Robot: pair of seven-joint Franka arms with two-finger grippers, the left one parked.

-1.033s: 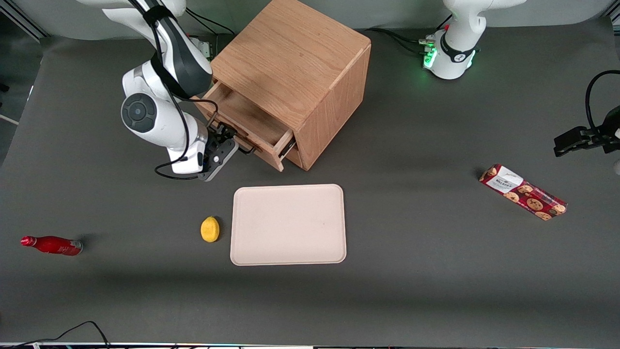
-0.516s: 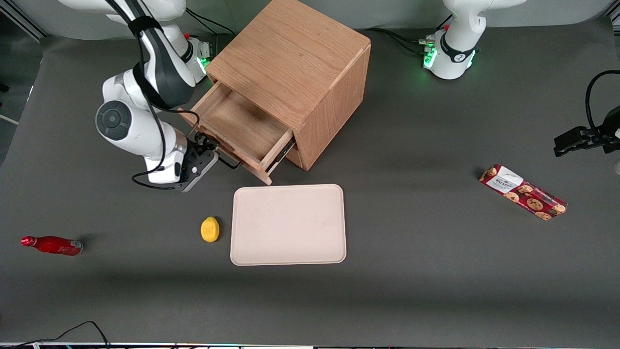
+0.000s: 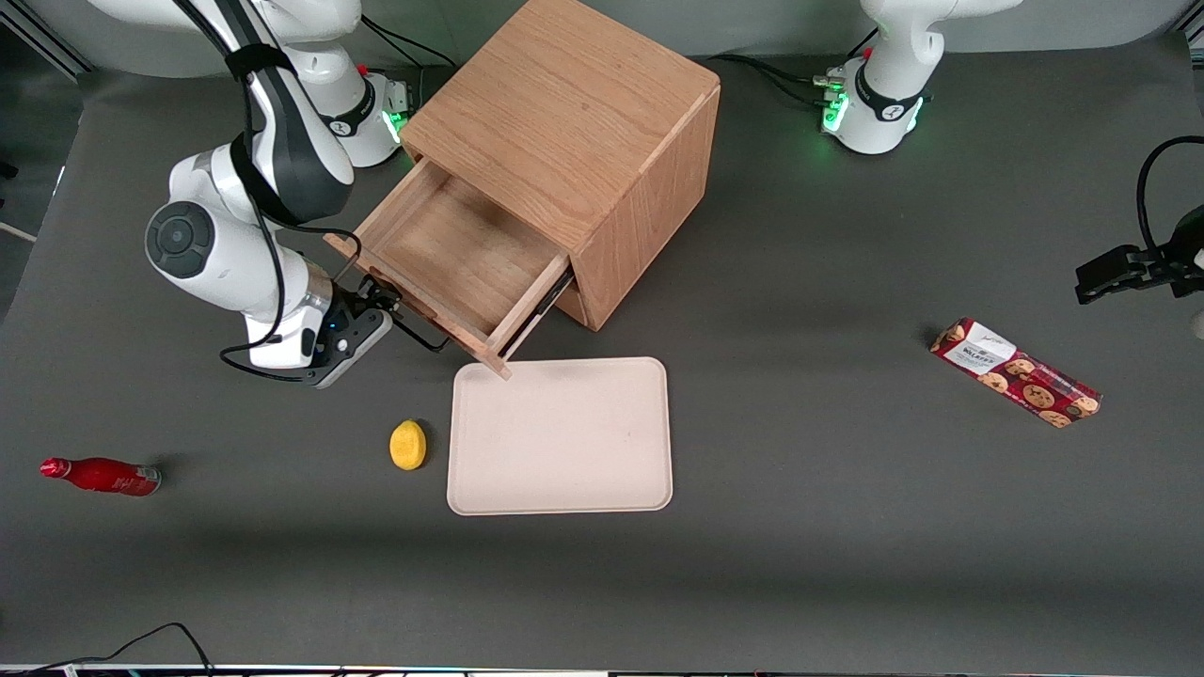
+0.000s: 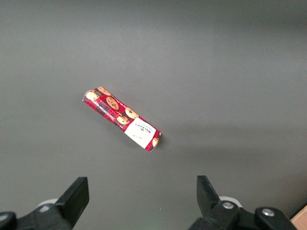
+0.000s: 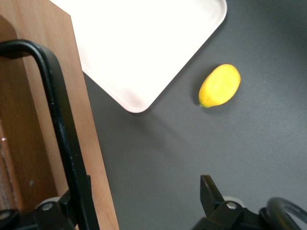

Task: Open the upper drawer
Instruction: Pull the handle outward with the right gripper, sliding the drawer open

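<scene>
The upper drawer (image 3: 451, 249) of the wooden cube cabinet (image 3: 564, 113) stands pulled far out and its oak inside is empty. Its thin black bar handle (image 3: 419, 331) runs along the front panel (image 5: 48, 120). My right gripper (image 3: 370, 303) is at the handle's end, in front of the drawer. In the right wrist view the gripper (image 5: 142, 189) is open, jaws wide apart. One fingertip (image 5: 76, 196) lies right against the black handle (image 5: 60, 120). The other fingertip (image 5: 207, 188) hangs over bare table. The bottom drawer is hidden under the upper one.
A beige tray (image 3: 560, 435) lies just nearer the front camera than the drawer's corner; it also shows in the right wrist view (image 5: 144, 43). A yellow lemon (image 3: 407, 444) lies beside it. A red bottle (image 3: 99, 475) lies toward the working arm's end, a cookie box (image 3: 1016, 372) toward the parked arm's.
The upper drawer has slid much farther out of the cabinet. My gripper has moved with its handle, nearer the front camera and toward the working arm's end.
</scene>
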